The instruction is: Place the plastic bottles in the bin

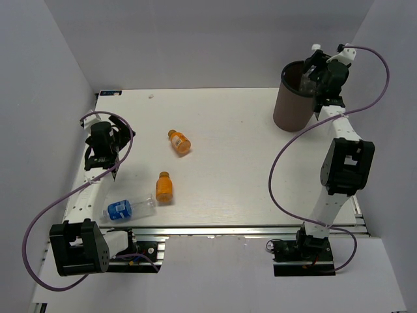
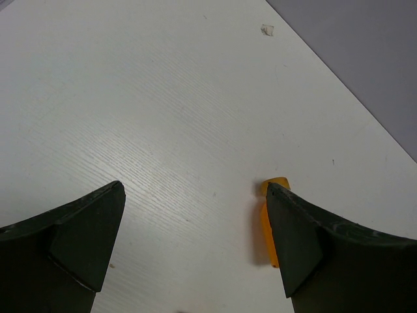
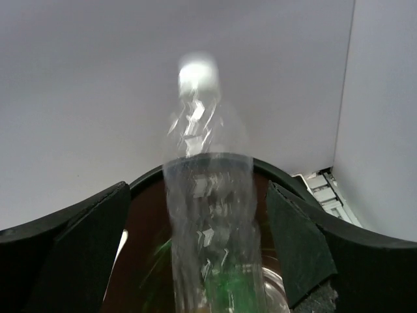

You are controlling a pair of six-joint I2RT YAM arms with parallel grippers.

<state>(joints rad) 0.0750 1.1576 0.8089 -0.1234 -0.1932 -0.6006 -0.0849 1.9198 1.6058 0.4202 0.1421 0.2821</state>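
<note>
In the right wrist view, a plain clear bottle upright at the middle of the frame, strongly blurred. Top end smeared to a white patch, outline soft, lower end cut off by the bottom edge. No label or writing to be seen on it. Just below and behind it the bin, with only a part of the dark rim and the brown inside in view. Something green low in the frame, seen through the plastic, not possible to identify. Fingers of the right gripper apart, one at each side of the bottle – a plain gap at the left, very near at the right, contact there hard to judge.

From the top camera, the bin standing at the upper right of the table, the right gripper just above its rim. Clear bottle there hardly separable from the dark fingers.

Also in this top view:
- an orange bottle lying left of centre
- a second orange bottle below it
- the blue-label bottle lying at the lower left – label text too small to read

Near the left edge the left gripper. In its own wrist view, fingers spread wide over bare table. At the lower right there, an orange bottle mostly hidden behind one finger; which of the two, not certain.
</note>
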